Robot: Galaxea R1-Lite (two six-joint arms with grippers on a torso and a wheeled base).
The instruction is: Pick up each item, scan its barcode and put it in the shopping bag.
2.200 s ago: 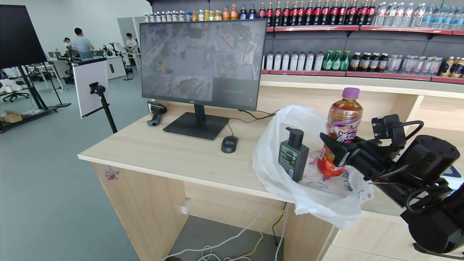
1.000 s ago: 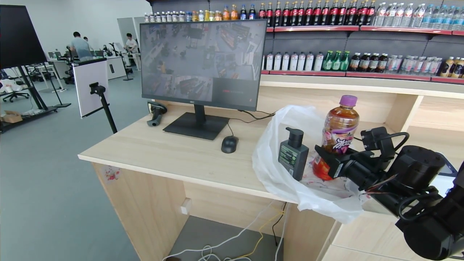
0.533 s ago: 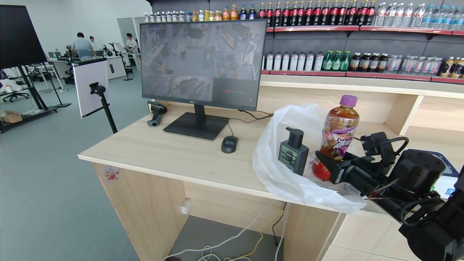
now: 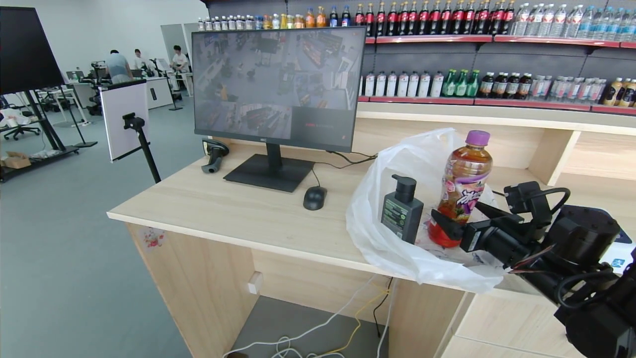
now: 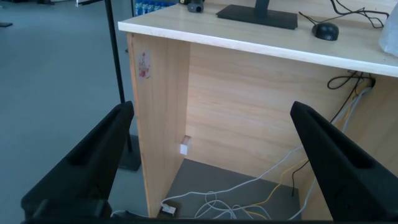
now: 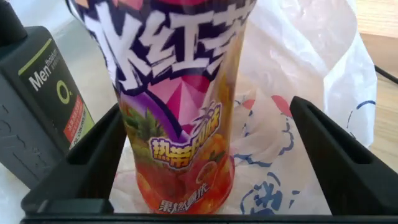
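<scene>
The right claw sits open astride the drink bottle, which stands unaided inside the shopping bag, seemingly already bagged.

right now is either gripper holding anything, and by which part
Nothing is held. The right gripper has its jaws open either side of the purple-capped plastic drink bottle, which stands in the white plastic bag; the left gripper is open and empty.

A pale wooden bench carried a black monitor on a flat stand. A black mouse lay just before the monitor, a scanner to the monitor's left, and a white shopping bag to the monitor's right, overhanging the bench's front edge.
</scene>
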